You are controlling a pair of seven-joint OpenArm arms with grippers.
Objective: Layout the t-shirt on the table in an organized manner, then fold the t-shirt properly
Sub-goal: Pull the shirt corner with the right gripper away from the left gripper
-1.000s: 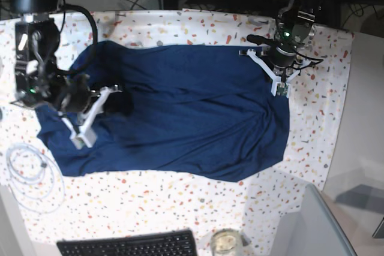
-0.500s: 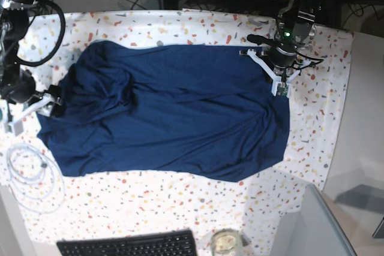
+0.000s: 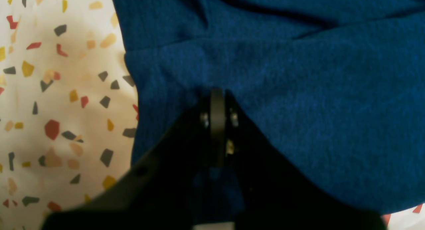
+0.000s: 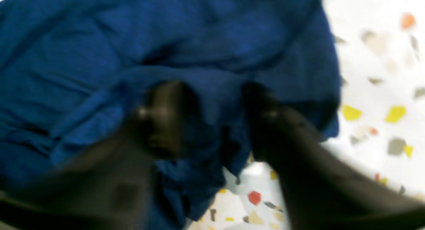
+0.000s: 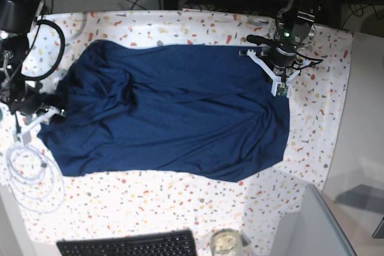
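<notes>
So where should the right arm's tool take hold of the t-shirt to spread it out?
Probably at the bunched edge of the t-shirt facing that arm, coming in low from the table side. The cloth there is rumpled and lifted, so a fold stands free to pinch, whereas the middle lies flat.

The t-shirt (image 5: 174, 109) is looking like soft matt knit cloth with a fine ribbed weave. The table (image 5: 180, 205) cover is showing as smooth, flat, speckled white. The left gripper (image 3: 217, 97) is reading as matt black plastic with small shiny metal screws.
</notes>
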